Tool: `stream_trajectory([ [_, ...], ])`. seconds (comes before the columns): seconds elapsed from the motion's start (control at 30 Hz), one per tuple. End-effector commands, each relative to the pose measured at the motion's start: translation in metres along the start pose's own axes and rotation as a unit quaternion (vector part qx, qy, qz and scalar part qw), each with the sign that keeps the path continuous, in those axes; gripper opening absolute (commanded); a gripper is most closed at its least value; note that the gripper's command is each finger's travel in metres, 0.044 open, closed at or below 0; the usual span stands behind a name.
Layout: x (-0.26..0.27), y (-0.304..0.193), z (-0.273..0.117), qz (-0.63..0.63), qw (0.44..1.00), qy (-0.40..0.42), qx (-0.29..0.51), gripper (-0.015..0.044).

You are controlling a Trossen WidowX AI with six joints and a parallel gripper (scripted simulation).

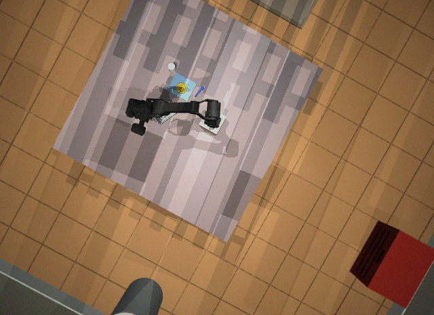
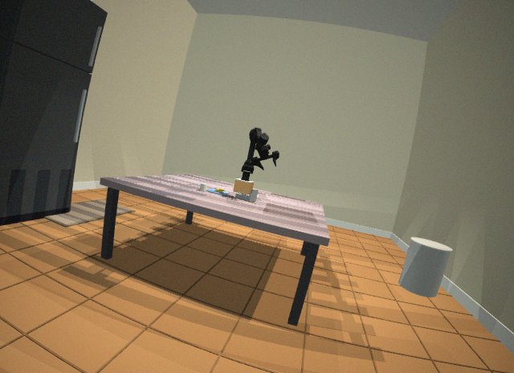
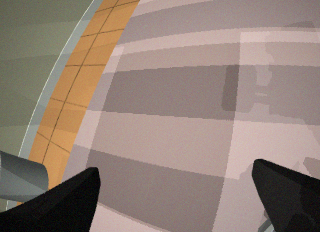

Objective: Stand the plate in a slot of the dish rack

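A yellow plate (image 1: pixel 181 87) is seen lying flat on a light blue mat (image 1: pixel 189 83) on the table top. The dish rack (image 1: pixel 163 119), pale metal, is largely hidden beneath the arm, close to the plate; its slots cannot be made out.

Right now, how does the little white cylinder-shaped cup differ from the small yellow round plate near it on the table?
The white cup is pale and stands upright; the yellow plate is bright and lies flat. The cup sits straight on the striped table top; the plate rests on a light blue square mat. Both look round from above.
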State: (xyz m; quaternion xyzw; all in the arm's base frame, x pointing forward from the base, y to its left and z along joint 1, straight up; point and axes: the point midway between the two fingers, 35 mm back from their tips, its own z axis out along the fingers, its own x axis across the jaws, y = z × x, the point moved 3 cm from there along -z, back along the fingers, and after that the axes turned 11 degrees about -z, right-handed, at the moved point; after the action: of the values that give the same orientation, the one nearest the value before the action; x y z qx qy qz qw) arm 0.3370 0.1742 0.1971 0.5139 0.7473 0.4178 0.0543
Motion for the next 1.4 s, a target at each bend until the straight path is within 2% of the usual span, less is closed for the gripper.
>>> stream_trajectory([
  [0.0,-0.047,-0.011,0.003,0.005,0.998,-0.06,0.033,0.04],
  [0.4,-0.178,-0.074,-0.02,0.039,0.965,-0.197,0.172,0.04],
  [0.77,-0.26,-0.163,-0.076,0.081,0.913,-0.234,0.324,0.04],
  [0.97,-0.267,-0.176,-0.085,0.086,0.906,-0.232,0.343,0.04],
  [1.37,-0.271,-0.184,-0.075,0.086,0.906,-0.232,0.343,0.04],
])
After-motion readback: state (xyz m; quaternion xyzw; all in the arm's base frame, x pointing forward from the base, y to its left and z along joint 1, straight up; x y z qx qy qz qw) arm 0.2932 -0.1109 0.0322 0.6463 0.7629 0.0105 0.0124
